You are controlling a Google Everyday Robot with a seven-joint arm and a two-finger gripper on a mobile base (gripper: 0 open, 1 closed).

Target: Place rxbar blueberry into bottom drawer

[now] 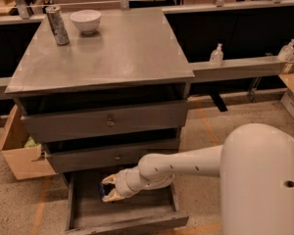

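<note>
Down at the front of the grey cabinet, the bottom drawer [132, 223] stands pulled out towards me, its wide tray running left to right and its floor bare where I can see it. My gripper [108, 190] hangs inside the drawer's outline, over the left rear part of the tray, with the pale arm [186, 163] reaching in from the right. Its fingers are drawn narrow around a dark sliver that I take for the rxbar blueberry [102, 192]. Only the end of the wrapper shows, so I cannot tell which way its long axis lies.

What the coming move turns on, as I judge it, is simple: the bar sits straight above the drawer floor, with nothing between them, so the way to go is down, not sideways. The one thing close by is the middle drawer [88, 155], whose front sits just above and behind the gripper. Any lift would have to stay clear of it.

Higher up, the top drawer [137, 119] is partly open. On the cabinet top [122, 53], a silver can [57, 25] stands near the far left corner and a white bowl [85, 21] just beside it along the far edge, both well apart from the work below.
</note>
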